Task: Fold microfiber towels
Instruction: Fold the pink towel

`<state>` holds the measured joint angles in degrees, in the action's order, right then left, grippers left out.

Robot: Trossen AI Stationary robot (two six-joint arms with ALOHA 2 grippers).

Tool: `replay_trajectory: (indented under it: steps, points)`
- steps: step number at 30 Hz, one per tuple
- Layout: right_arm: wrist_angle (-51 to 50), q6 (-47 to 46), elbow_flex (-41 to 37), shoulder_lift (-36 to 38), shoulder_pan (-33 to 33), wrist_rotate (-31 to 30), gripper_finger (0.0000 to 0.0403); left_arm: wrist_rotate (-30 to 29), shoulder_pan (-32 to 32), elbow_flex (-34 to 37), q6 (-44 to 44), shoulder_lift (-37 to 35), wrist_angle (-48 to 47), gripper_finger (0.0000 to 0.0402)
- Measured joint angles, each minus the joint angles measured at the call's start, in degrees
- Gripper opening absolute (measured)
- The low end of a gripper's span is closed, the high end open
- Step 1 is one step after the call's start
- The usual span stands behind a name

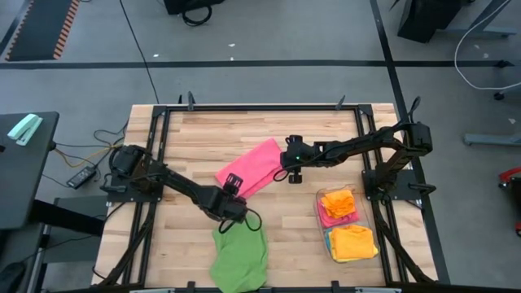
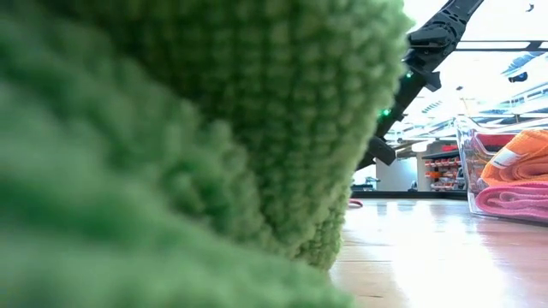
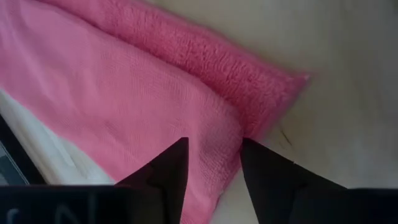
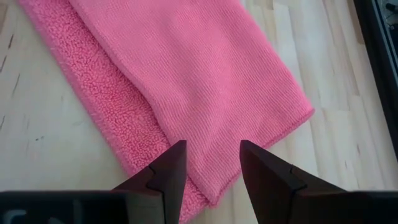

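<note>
Folding the pink towel [image 1: 251, 167] is the step in hand, and we judge it half done: it lies mid-table [image 1: 195, 134] as a long strip, one layer doubled over another with a fuzzy border showing along one side. The green towel [image 1: 240, 256] waits crumpled at the near edge, and the bin [image 1: 348, 225] at the right holds orange and pink ones already folded.

Our left gripper [image 1: 236, 187] hangs over the strip's near end, fingers [image 3: 171, 171] parted with nothing between them. Our right gripper [image 1: 285, 172] hovers at the far end, fingers [image 4: 171, 168] likewise parted and empty.

To do the next fold well, we should pinch both layers together at one end, lift low, and lay it squarely onto the other end so the edges match.
</note>
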<state>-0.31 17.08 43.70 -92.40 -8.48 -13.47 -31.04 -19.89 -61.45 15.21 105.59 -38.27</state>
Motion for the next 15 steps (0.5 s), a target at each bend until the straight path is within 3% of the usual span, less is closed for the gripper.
replay_trajectory:
  steps: [6, 12, 15]
  points:
    - [0.1, 1.0, 0.0, 0.0, 0.0, 1.2, 0.0158, -0.2, 0.5, 0.0, -2.4, 0.2, 0.9, 0.0115]
    - [0.0, 4.2, 0.0, 0.0, 0.3, 4.9, 0.0158, -0.3, 0.5, 0.0, -3.5, 0.2, 1.5, 0.0019]
    - [0.1, 5.4, 0.0, 0.0, 0.8, 4.2, 0.0158, -0.2, 0.5, 0.0, -4.5, 0.0, 1.4, 0.0016]
